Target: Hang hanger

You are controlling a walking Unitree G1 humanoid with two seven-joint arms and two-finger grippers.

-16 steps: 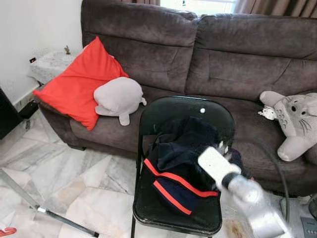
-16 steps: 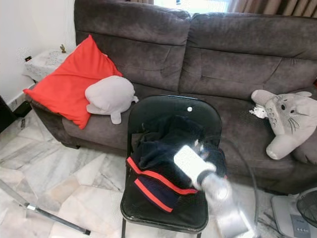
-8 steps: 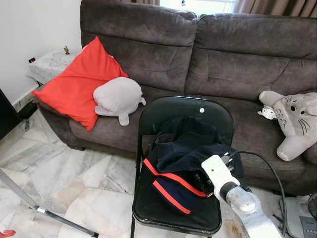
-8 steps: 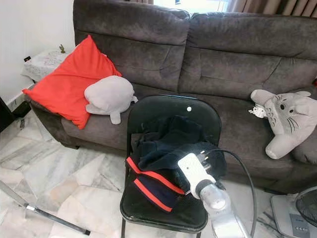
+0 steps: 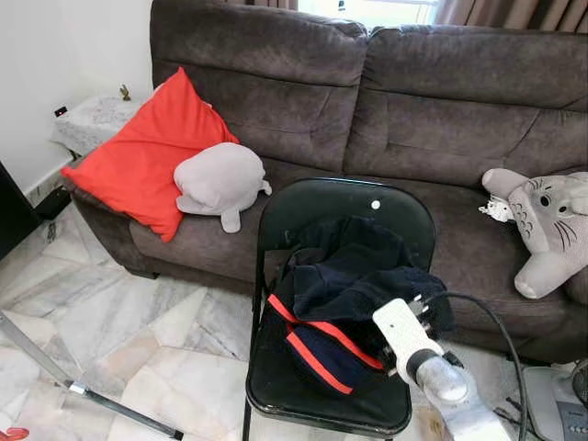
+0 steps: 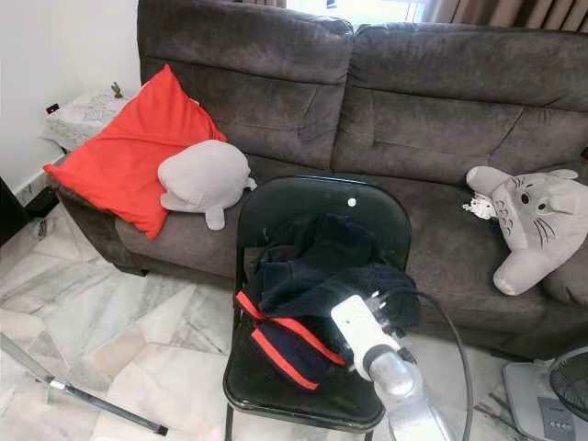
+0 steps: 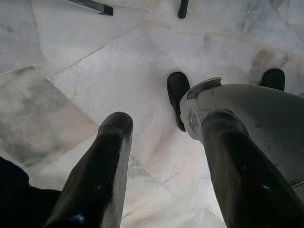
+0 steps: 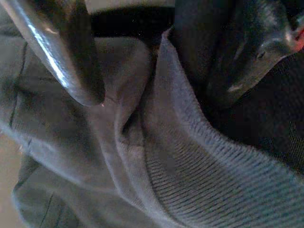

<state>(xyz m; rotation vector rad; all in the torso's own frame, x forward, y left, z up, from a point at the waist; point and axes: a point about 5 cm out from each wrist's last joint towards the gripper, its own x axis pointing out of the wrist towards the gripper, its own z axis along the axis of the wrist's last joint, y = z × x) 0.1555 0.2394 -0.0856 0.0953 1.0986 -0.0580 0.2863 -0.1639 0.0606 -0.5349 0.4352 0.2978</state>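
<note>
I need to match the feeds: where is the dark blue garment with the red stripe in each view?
Left eye view: dark blue garment heaped on the black chair, centre-low.
Right eye view: same heap, centre-low, right gripper's arm reaching in.
Left wrist view: marble floor between the fingers.
Right wrist view: ribbed blue fabric close up, between the fingers.
Shared landmark: the chair.

No legible text, label, brand, number or sign is present in any view; the panel of the appliance (image 6: 549, 410) on the floor carries small markings, too small to read.
</note>
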